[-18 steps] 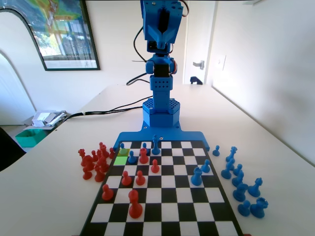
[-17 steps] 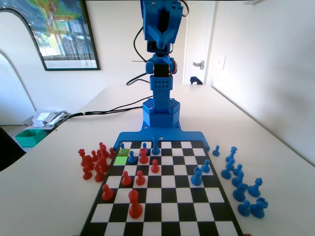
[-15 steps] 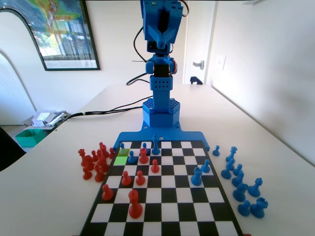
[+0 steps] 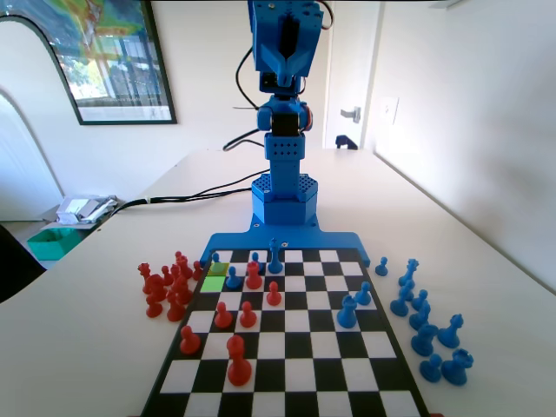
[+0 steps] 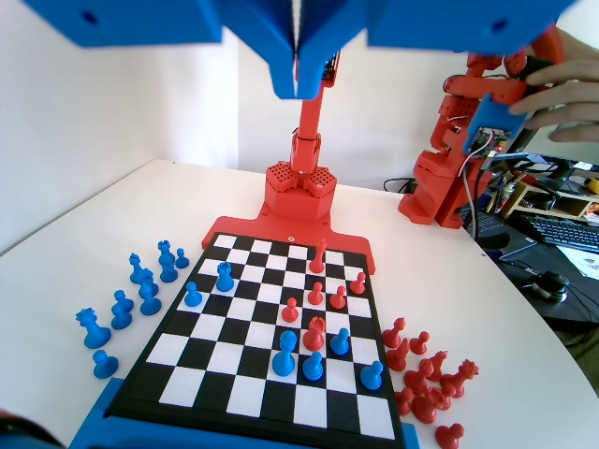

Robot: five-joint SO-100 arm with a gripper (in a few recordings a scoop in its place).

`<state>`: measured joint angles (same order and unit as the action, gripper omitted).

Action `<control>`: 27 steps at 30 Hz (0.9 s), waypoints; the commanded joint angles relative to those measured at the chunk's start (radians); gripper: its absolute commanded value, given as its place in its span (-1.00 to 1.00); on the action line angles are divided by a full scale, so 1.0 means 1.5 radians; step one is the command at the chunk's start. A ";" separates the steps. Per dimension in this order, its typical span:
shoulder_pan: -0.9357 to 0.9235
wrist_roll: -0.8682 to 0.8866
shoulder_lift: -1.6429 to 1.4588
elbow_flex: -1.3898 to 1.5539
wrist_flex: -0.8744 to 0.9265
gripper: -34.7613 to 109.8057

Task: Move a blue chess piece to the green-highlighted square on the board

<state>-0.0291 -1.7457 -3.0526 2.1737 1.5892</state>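
Reaching for the pawn [image 4: 215, 259] [image 5: 372, 375] is the step in hand, as I judge it. The gripper [image 5: 298, 75] hangs high above the board [image 4: 287, 347] with its jaws pressed together and nothing between them.

The green square [image 4: 211, 284] lies bare at the board's left edge in the fixed view. The pawn stands on the yellowish square just behind it, towards the arm's base. A second pawn [image 4: 232, 278] [image 5: 341, 341] stands on the square just right of the green square, and a red piece [image 4: 253, 276] is one square further right. A cluster of red pieces [image 4: 169, 287] sits off the board, just left of the green square.

To do this well:
- Spread the jaws before descending.
- Come straight down over the pawn's ball head and close on the narrow neck.
- Lift high enough to clear the second pawn.
- Carry the pawn one square forward and set it down upright in the middle of the green square.
- Keep the jaws away from the second pawn and the red cluster, since both crowd the green square.
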 commanded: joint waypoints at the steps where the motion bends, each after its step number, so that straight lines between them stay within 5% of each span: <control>1: -0.004 -0.005 -0.002 0.004 -0.010 -0.51; 27: 0.006 -0.002 0.040 -0.065 -0.001 -0.51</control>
<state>-0.0215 -1.7549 -3.0357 2.1690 1.5815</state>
